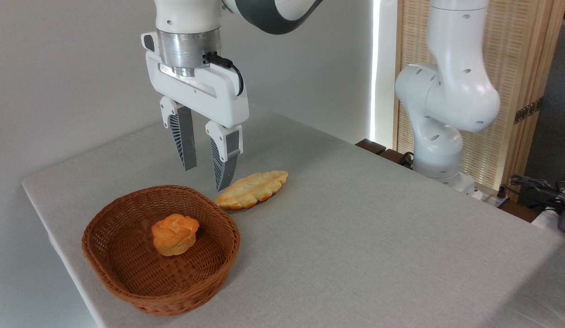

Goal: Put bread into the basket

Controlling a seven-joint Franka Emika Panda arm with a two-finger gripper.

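Note:
The bread, a long golden-yellow twisted loaf, lies flat on the table just beyond the basket's far right rim. The basket is round, reddish-brown wicker and stands near the table's front left edge. My gripper hangs open in the air above the basket's far rim, just left of the loaf's near end, its fingers pointing down with nothing between them.
A small round orange bun sits inside the basket. The grey cloth-covered table stretches to the right. The arm's white base stands at the table's far right, with cables and gear beyond it.

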